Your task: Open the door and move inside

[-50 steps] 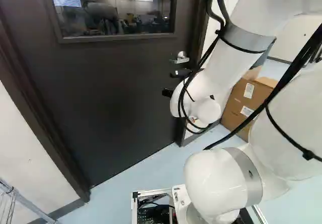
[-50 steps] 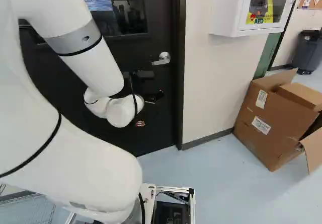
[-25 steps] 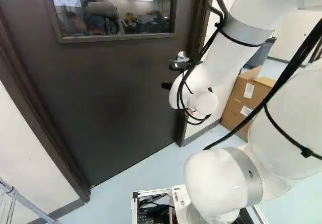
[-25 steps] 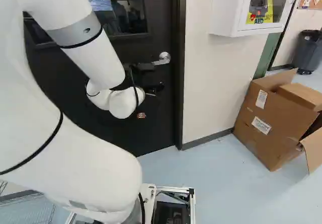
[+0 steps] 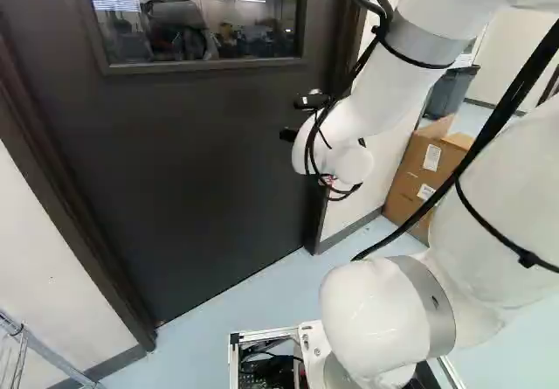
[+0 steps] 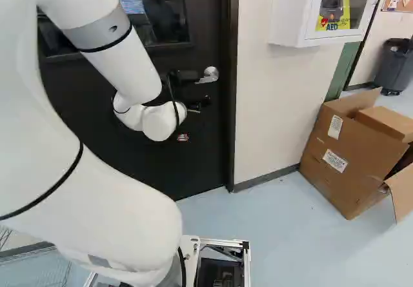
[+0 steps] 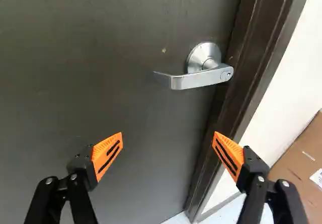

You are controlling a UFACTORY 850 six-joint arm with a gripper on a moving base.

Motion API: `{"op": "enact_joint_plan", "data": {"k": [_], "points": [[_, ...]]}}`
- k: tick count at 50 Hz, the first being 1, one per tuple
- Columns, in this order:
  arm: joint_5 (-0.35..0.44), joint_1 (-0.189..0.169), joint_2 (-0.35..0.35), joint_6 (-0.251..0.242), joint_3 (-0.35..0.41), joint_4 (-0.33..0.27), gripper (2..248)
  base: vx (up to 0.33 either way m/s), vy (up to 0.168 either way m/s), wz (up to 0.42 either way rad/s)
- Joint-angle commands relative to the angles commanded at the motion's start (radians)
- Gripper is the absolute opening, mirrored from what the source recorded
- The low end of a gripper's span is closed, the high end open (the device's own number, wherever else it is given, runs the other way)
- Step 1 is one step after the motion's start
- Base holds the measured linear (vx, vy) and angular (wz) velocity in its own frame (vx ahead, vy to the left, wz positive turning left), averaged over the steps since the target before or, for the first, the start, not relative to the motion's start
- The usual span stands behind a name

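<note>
A: Claw is raised closer to handle since earlier; base unmoved.
B: Grip?
A: Spread wide, nothing held. Handle is mounted ahead, on shut door.
B: Risk?
A: Claw may be jammed on doorframe: handle is set close beside it.

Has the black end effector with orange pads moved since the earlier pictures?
Yes, the end effector has moved up. In the right base view, its upper finger was below the silver metal lever handle; now they are about level.
</note>
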Motion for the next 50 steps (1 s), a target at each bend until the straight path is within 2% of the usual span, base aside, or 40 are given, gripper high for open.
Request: {"op": "enact_joint_plan", "data": {"k": [37, 50], "points": [[0.000, 0.000, 0.003, 0.000, -0.085, -0.006, 247, 0.000, 0.000, 0.000], [0.000, 0.000, 0.019, 0.000, -0.101, -0.047, 247, 0.000, 0.000, 0.000]]}}
